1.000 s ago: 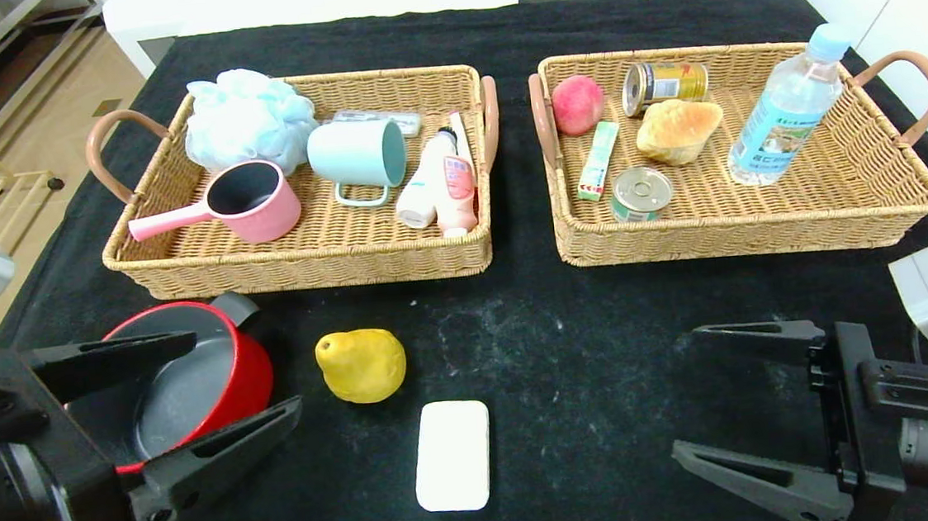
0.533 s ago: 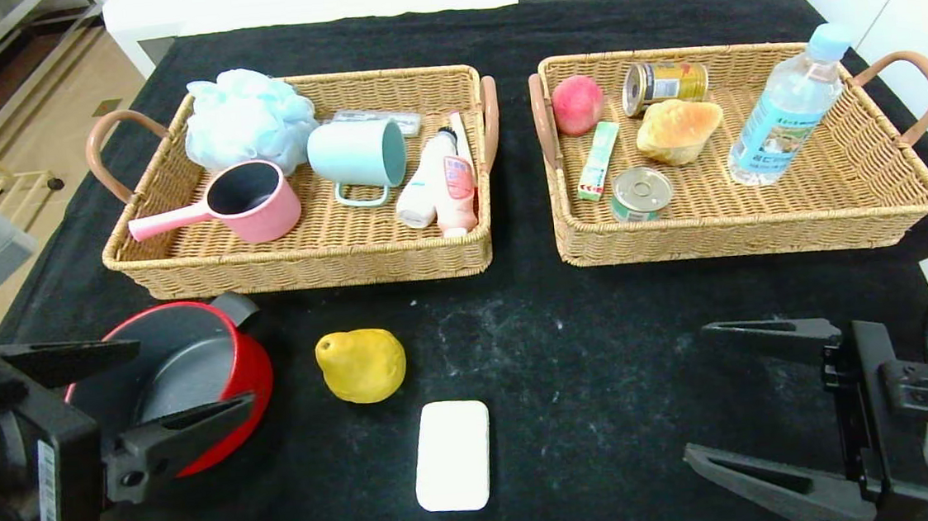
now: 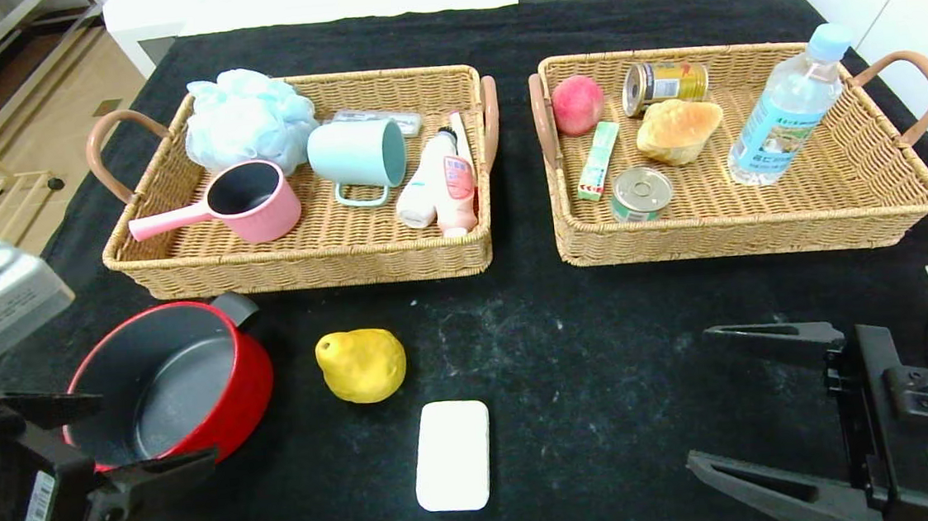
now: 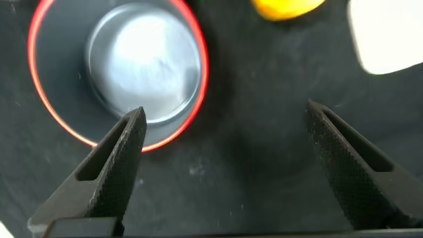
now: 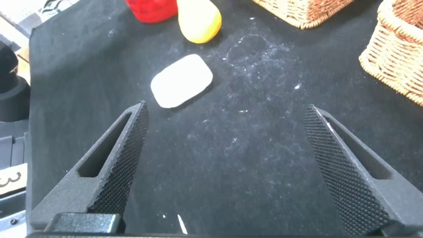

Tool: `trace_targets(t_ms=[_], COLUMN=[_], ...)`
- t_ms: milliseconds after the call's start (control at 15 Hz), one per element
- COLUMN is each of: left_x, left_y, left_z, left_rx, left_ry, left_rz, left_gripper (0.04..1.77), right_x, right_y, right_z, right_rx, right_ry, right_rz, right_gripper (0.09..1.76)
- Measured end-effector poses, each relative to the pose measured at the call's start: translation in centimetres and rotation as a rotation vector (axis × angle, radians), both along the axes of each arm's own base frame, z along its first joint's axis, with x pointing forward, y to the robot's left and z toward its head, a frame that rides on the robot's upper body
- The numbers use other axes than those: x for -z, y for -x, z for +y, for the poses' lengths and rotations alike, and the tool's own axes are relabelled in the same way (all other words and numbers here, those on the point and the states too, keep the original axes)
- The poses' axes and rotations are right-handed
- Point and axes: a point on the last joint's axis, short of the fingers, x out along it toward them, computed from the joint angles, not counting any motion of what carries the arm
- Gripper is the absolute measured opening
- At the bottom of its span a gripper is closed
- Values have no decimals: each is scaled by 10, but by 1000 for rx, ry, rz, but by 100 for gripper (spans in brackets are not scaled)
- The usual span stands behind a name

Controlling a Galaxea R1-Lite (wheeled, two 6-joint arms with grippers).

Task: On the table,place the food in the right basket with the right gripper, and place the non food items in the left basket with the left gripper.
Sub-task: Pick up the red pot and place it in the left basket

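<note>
A red pot with a dark inside, a yellow pear and a white soap bar lie on the black cloth in front of the baskets. My left gripper is open and empty at the front left, by the pot's near rim; the left wrist view shows the gripper, the pot, the pear and the soap. My right gripper is open and empty at the front right, over bare cloth. The right wrist view shows the gripper, with the soap and the pear beyond it.
The left basket holds a blue puff, a pink saucepan, a teal mug and bottles. The right basket holds a peach, cans, bread, a green packet and a water bottle. Bare black cloth lies between the soap and my right gripper.
My left gripper has drawn back toward the front left, from around the pot to its near rim. My right gripper has shifted slightly right. The objects have not moved.
</note>
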Motion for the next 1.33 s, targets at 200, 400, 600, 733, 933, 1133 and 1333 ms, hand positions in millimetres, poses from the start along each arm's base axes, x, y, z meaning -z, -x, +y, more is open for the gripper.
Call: trace_targets(t_ms=[200,400,600,733,933,1133,1333], left_x=[11,16,22,27,35,41,48], left_y=[-11,-23,-36,-47,-56,-62,-66], left_z=[-3,-3,-3,-5,-3,1,1], left_rx=[-25,-52,-79,-94,-121,-144,-149], left_ry=[-30,-36,-35,-24,-34,-34,-30], left_rz=[44,60,64,48,77,98,94], left_gripper=[172,172,172,172,172,172,172], right_x=[0,-1,-2,-2,-2,-2,-2], right_y=[0,1,1,2,2,2,2], right_z=[0,-1,-1,-1,-1,-1,-1], right_rx=[-1,-1,0,0,0,1,2], right_ry=[-1,-3,-5,-5,-5,-5,-4], right_rz=[-1,-3,-8,-9,-9,-9,-11], right_gripper=[171,171,171,171,171,171,171])
